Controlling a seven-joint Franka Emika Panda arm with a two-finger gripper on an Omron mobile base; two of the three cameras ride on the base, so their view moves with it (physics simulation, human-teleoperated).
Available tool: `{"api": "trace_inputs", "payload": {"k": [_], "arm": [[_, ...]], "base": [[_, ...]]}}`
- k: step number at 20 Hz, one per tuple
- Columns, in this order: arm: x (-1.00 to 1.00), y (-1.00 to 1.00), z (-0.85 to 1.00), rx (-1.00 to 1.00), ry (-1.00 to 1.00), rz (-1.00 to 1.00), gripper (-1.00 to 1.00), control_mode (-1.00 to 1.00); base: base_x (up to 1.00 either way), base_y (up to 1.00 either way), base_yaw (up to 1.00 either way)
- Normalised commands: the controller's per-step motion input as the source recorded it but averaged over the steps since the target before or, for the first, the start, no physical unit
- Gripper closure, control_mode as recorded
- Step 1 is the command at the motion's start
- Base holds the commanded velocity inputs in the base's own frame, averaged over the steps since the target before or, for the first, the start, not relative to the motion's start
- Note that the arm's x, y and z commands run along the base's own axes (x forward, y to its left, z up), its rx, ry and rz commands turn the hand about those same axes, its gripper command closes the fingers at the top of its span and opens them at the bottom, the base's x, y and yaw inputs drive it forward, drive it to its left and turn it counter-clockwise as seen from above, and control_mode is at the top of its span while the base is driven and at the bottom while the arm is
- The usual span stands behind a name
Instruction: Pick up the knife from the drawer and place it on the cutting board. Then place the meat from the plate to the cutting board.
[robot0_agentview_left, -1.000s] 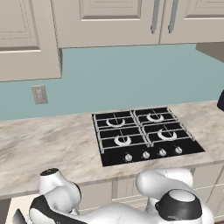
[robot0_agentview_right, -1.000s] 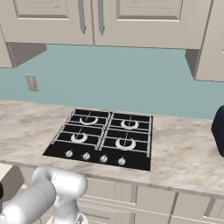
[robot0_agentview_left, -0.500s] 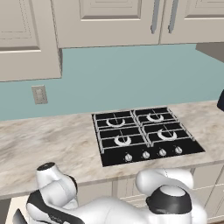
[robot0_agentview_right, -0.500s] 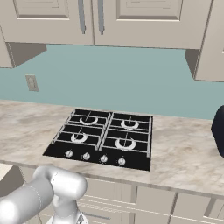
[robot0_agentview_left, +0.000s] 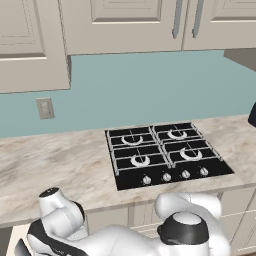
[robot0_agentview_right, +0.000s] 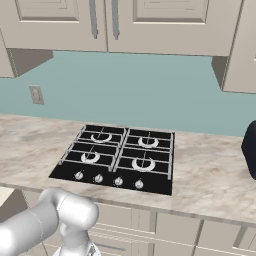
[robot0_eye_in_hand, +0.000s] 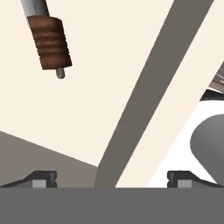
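In the hand view the knife (robot0_eye_in_hand: 49, 40) lies at the upper left: I see its ribbed reddish-brown handle and the start of a grey blade that runs off the top edge. It rests on the pale inside of the drawer (robot0_eye_in_hand: 109, 52). My gripper (robot0_eye_in_hand: 114, 179) hangs above the drawer floor, apart from the knife, open, with nothing between its fingertips (robot0_eye_in_hand: 43, 178). The arm bends low at the counter front in the left base view, where a strip of the drawer (robot0_agentview_left: 10, 235) shows at the bottom left corner. The cutting board and the meat are out of view.
A black four-burner cooktop (robot0_agentview_left: 162, 155) sits in the marble counter (robot0_agentview_left: 55, 165), also seen from the other side as the cooktop (robot0_agentview_right: 120, 157). A dark appliance (robot0_agentview_right: 249, 150) stands at the far right. A drawer wall (robot0_eye_in_hand: 144, 96) crosses the hand view diagonally.
The arm has sunk lower and further left in front of the counter. The dark hand has dropped out of the right base view's left edge.
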Motion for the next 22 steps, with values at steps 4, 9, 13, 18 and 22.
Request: {"api": "trace_inputs", "payload": {"k": [4,9,13,18,22], "arm": [[0.07,0.08,-0.12,0.00,0.00,0.03,-1.00,-1.00],[0.09,0.20,-0.15,0.00,0.00,0.00,-1.00,-1.00],[0.10,0.25,-0.15,0.00,0.00,0.00,-1.00,-1.00],[0.14,0.29,-0.13,0.00,0.00,0.00,-1.00,-1.00],[0.15,0.25,-0.15,0.00,0.00,0.00,-1.00,-1.00]], "base": [[0.00,0.00,0.00],[0.00,0.00,0.00],[0.00,0.00,0.00],[0.00,0.00,0.00],[0.00,0.00,0.00]]}}
